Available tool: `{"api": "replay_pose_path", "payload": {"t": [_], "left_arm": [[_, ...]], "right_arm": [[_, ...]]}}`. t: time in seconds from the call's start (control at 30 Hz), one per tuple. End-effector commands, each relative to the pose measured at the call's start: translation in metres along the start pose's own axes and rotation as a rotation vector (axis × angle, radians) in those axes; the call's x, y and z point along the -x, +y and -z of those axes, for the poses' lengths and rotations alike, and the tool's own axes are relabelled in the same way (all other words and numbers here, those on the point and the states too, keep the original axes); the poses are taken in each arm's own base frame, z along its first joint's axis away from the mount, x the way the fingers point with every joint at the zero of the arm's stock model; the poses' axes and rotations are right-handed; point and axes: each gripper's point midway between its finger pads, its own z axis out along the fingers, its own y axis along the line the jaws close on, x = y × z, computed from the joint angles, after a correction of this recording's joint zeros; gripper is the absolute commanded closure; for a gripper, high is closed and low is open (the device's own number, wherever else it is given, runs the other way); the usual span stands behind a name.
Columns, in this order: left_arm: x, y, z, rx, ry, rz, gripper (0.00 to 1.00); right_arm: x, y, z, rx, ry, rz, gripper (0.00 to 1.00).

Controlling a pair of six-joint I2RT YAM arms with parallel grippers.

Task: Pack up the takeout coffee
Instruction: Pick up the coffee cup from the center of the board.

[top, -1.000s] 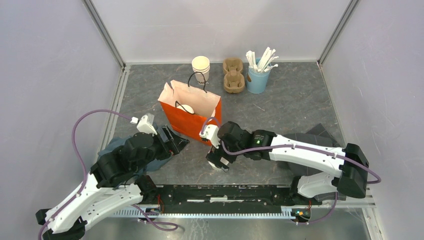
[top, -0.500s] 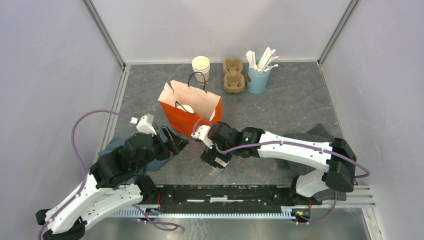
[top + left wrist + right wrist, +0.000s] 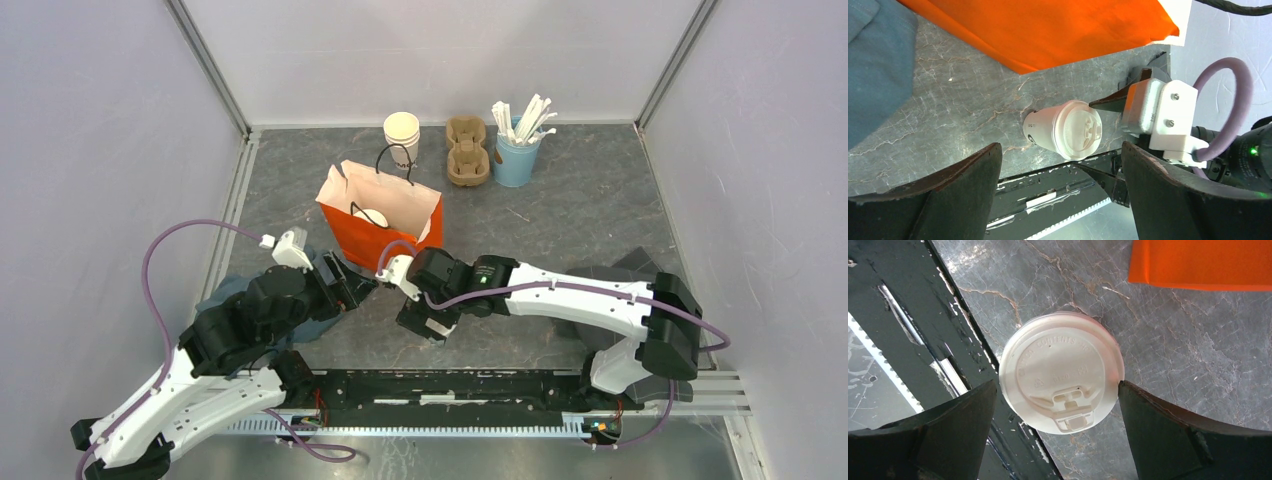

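My right arm has slid left over the last second. My right fingers point(image 3: 425, 318) now sit apart, straddling the lidded coffee cup point(image 3: 1060, 375) from above, not clamped yet. The cup stands upright on the worktop point(image 3: 600, 200) close to its near edge, just near of the orange bag point(image 3: 380, 225). The grasp looks lined up, so closing is next, I judge. My left fingers point(image 3: 345, 285) are wide apart, empty and unmoved by the bag's near-left corner. A white lid point(image 3: 372, 215) shows inside the bag, likely the other coffee. The lid embossing reads "CONTENTS"; the rest is too faint. Dark print on the cup's side is unreadable.
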Motion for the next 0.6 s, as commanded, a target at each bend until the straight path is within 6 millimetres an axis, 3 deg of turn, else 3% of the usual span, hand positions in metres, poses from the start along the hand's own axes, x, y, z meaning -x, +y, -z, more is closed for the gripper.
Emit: {"api": "replay_pose_path", "payload": {"t": [0.0,0.2,0.57], "left_arm": [[0.0120,-0.0107,0.0086,-0.038,-0.032,-0.018,0.05],[0.0113,-0.0094,0.0088,-0.038,-0.032,-0.016,0.05],[0.0128,-0.0094,0.0082,-0.037,-0.042,-0.010,0.05]], "right_arm": [[0.0121,-0.0040,0.0029,-0.028,-0.016,0.004,0.02],[0.0129,-0.0106,0.0025,-0.063,0.003,0.013,0.02],[0.0133,-0.0113,0.0053,-0.063,0.013,0.026,0.15]]}}
